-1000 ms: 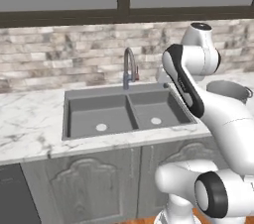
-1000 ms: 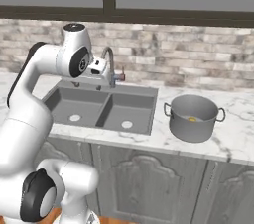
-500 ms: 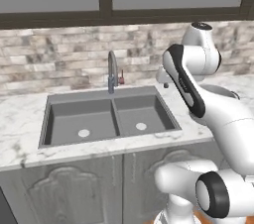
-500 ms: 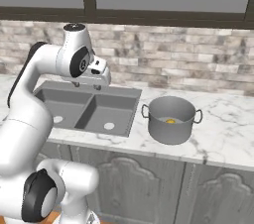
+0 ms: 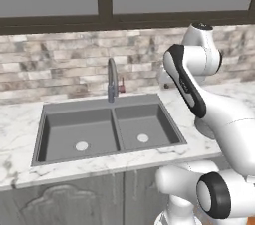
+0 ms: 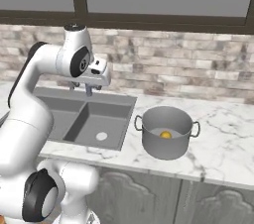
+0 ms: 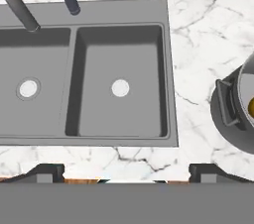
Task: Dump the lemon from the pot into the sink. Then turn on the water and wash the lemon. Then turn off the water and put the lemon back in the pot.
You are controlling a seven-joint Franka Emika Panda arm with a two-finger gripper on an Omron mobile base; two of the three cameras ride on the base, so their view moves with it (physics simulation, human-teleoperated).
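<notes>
in the right base view the pot (image 6: 166, 133) stands on the marble counter (image 6: 223, 143) at centre right of the frame, just beside the right edge of the sink (image 6: 82, 116) but apart from it, with a strip of bare marble between. the lemon (image 6: 165, 135) lies on the pot's floor, near the middle. one loop handle points at the sink, the other at the open counter on the right, where the marble runs wide to the frame's edge.

the gripper (image 6: 89, 87) hangs in the upper left of that view, above the sink's back rim and well apart from the pot; its jaws stand spread wide, with nothing between them. in the hand view the two finger tips (image 7: 48, 172) sit far apart at the bottom edge, over the counter's front lip.

in the left base view the sink (image 5: 107, 129) fills the centre left, both basins bare down to the pale drains, and the faucet (image 5: 112, 80) arches up from the back rim at the divider. in the hand view the pot (image 7: 237, 109) is cut by the right edge, a sliver of the lemon (image 7: 251, 104) showing inside.
</notes>
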